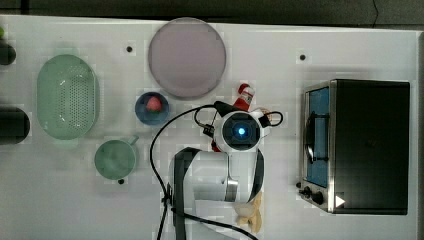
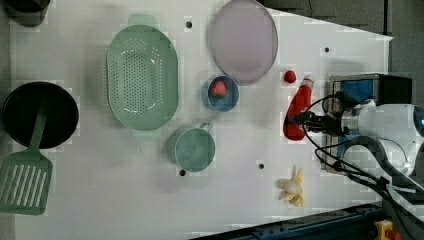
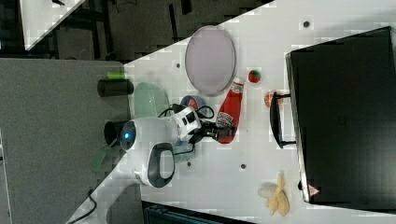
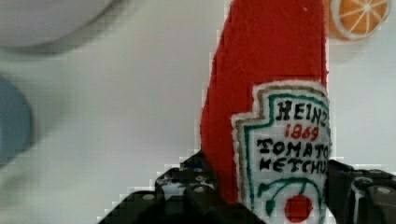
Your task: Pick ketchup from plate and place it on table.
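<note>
The ketchup (image 4: 266, 84) looks like soft red felt cloth, its label (image 4: 287, 154) stitched with embroidered letters. The plate (image 1: 186, 57) is matt, smooth lilac-grey. The counter (image 2: 100, 200) is smooth white. The perforated basket (image 2: 142, 75) looks like glossy green plastic. The toaster oven (image 1: 370, 145) has matt black casing and shiny metal trim.

Green perforated oval basket (image 1: 66, 96) at 9 o'clock of the top view; small dark blue bowl (image 1: 151, 108) just at its 3 o'clock, a red strawberry-like fruit (image 1: 153, 104) inside. Green mug (image 1: 115, 159) at 5 o'clock of the basket, handle up-right. Black and silver toaster oven (image 1: 357, 146) at 3 o'clock of the top view, door handle facing inward. Peeled banana (image 1: 251, 215) at 6 o'clock. Left view: black pan (image 2: 40, 114) at 9 o'clock, green slotted spatula (image 2: 26, 180) resting across it; small round red fruit (image 2: 289, 76) at 2 o'clock. Orange slice (image 4: 359, 15) in the wrist view
</note>
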Available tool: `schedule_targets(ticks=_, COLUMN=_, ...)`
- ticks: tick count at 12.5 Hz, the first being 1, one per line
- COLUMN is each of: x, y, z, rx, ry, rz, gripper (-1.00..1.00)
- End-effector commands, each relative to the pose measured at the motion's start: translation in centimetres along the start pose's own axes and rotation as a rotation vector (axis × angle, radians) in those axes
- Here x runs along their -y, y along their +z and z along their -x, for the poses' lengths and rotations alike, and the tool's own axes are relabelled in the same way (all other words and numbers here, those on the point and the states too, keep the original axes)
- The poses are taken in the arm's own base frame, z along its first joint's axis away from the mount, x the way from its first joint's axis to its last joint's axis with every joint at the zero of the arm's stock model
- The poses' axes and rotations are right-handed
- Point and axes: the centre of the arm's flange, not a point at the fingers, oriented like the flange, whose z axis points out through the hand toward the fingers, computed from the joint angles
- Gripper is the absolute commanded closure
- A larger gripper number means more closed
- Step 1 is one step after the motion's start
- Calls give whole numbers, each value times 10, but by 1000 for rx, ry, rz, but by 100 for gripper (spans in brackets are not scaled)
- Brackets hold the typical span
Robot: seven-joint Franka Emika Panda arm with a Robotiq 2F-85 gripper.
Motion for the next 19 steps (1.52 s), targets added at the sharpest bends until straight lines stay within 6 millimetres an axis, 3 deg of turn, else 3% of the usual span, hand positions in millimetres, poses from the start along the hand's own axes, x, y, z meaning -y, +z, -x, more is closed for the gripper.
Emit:
schedule_targets(ticks=1, x=-1, y=-24, z=-5, rx=-57, ry=41, rz=-16, gripper=-72)
schedule_targets(ticks=2, x=0, y=-30, z=-5, rx=-69, ry=39, rz=-19, gripper=-95)
schedule_targets(ticks=4, x=2, y=-49, z=-5, rx=-98, ry=36, rz=-26, gripper=-100)
schedule_targets(ticks=6, x=5, y=-80, z=-5, rx=-144, ry=78, rz=-41, gripper=-100)
schedule_targets(ticks=11, x=24, y=-183, z=3, rx=-109, ry=364, rz=-38, gripper=-100)
schedule_targets(ticks=15, x=33, y=-274, z=-9, rx=-144, ry=359, rz=-54, gripper=-100)
schedule_targets(ticks=19, x=28, y=-335, z=-4, rx=-83, ry=375, rz=-22, gripper=-100)
